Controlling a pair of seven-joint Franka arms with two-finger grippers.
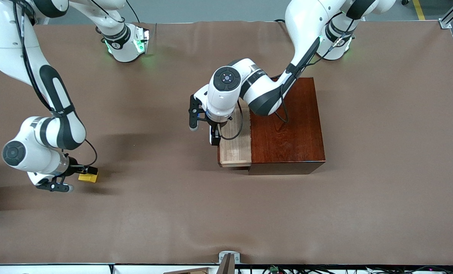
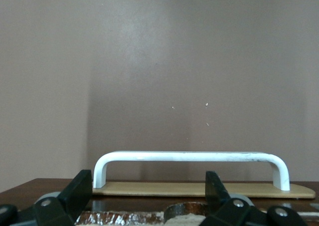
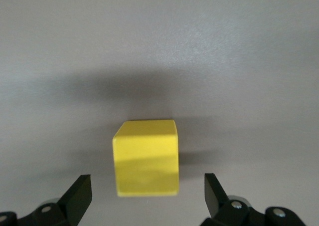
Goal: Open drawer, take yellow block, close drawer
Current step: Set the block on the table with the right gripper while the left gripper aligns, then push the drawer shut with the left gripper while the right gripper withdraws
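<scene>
The yellow block (image 1: 88, 177) rests on the brown table toward the right arm's end. My right gripper (image 1: 80, 179) is low over it and open. In the right wrist view the yellow block (image 3: 146, 158) lies free between and just ahead of the spread fingertips of that gripper (image 3: 147, 193), touching neither. The drawer (image 1: 235, 149) is pulled out of the dark reddish box (image 1: 287, 125); its pale tray shows nothing inside. My left gripper (image 1: 203, 135) hangs open at the drawer's front. In the left wrist view, this gripper (image 2: 148, 191) faces the white handle (image 2: 189, 156), which no finger grips.
Both arm bases (image 1: 125, 43) stand along the table edge farthest from the front camera. The left arm's forearm (image 1: 264, 95) crosses above the box top. Bare brown table (image 1: 226, 213) stretches nearer the front camera and between the block and the drawer.
</scene>
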